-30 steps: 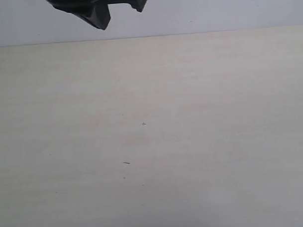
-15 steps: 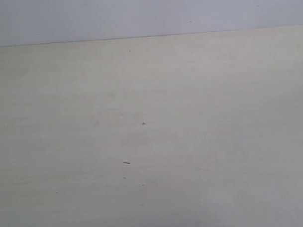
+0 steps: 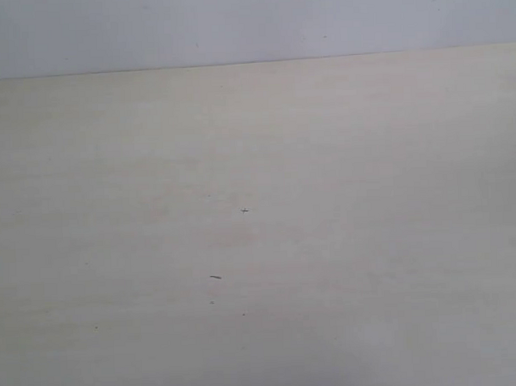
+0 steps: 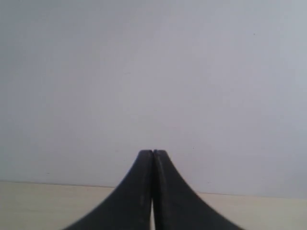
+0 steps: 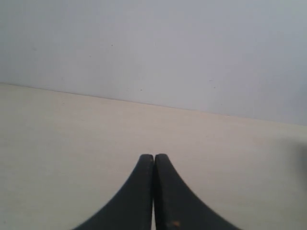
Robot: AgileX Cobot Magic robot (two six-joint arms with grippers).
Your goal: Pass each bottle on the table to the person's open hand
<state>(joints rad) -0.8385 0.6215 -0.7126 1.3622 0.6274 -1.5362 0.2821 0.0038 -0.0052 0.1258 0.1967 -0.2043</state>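
Left black fingers (image 4: 141, 191) and right black fingers (image 5: 141, 191) are pressed together, empty, probably because the pale beige wood-grain desk (image 3: 344, 241) shows no bottles.

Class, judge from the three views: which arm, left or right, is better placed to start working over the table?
Right, tentatively: the right fingers, shut, point down across the table, while the left fingers, also shut, face mostly the wall. No bottle or hand is in view.

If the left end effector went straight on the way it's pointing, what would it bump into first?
Probably the plain grey wall behind the table; the left end effector, shut, has nothing visible ahead, though depth is hard to judge.
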